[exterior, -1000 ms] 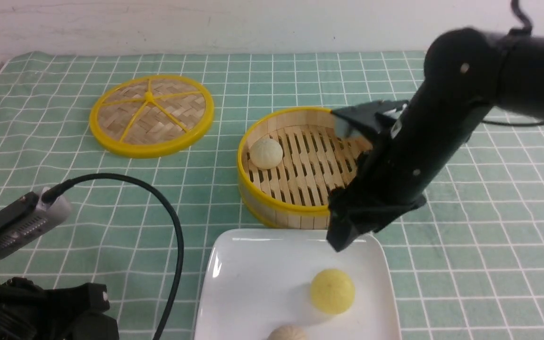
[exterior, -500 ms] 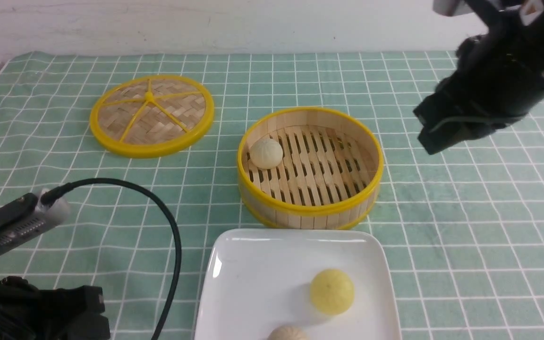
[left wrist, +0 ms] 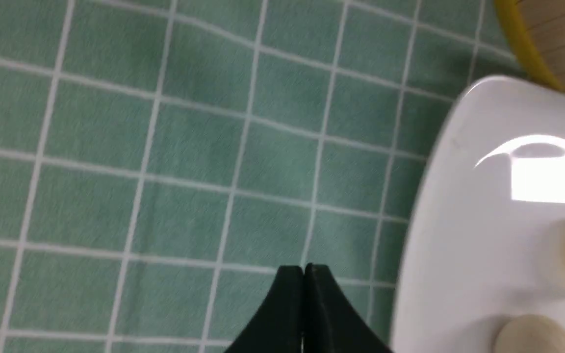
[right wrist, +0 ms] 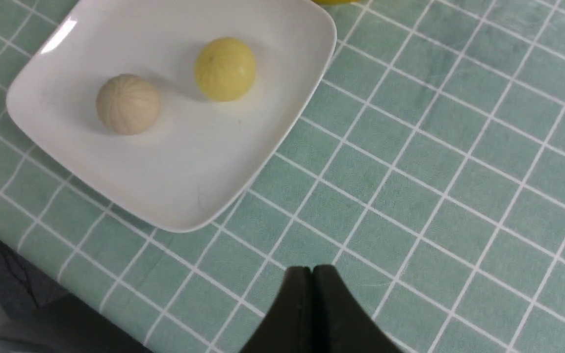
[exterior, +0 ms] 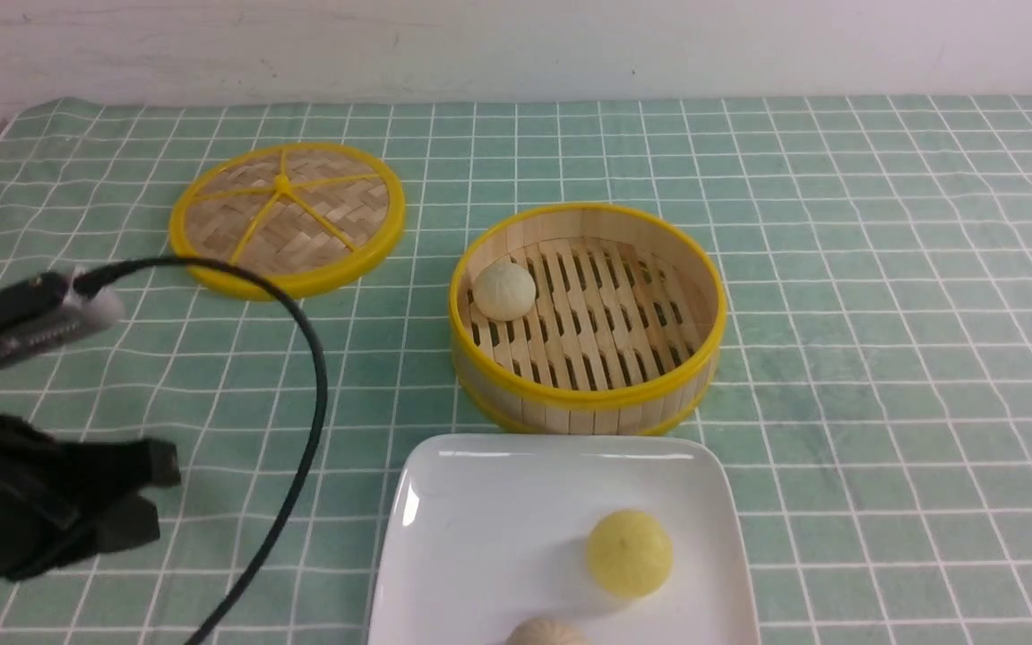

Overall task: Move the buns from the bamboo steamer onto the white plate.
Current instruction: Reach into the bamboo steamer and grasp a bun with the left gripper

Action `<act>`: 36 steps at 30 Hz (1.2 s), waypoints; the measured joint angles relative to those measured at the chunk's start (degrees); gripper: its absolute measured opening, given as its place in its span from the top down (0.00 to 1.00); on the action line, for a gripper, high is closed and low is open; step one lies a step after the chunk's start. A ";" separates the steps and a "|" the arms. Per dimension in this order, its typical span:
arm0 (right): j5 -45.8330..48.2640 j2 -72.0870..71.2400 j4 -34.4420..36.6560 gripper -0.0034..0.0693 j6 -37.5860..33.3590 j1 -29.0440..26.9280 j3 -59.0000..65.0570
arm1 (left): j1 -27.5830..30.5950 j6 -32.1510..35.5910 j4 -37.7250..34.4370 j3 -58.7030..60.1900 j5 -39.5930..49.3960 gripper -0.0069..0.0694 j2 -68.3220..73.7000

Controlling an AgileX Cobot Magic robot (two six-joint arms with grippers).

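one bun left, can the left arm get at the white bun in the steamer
Probably yes: the white bun sits uncovered on the left side of the steamer, the lid lies apart, though the left gripper is shut.

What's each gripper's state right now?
Left gripper: closed, holding nothing.
Right gripper: closed, holding nothing.

Front camera faces forward; wrist cameras look down, sharing white plate.
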 joint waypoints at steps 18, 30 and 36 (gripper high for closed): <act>-11.33 -6.65 -6.67 0.96 0.00 0.00 17.73 | -15.70 -0.88 -0.77 -45.00 13.54 0.87 35.37; -12.62 -6.65 -6.67 0.95 0.00 0.00 17.73 | -29.25 -14.57 24.93 -67.83 16.00 0.44 57.82; -12.80 -6.65 -7.13 0.95 0.00 0.00 17.73 | -30.92 -15.12 29.12 -70.25 12.99 0.29 62.21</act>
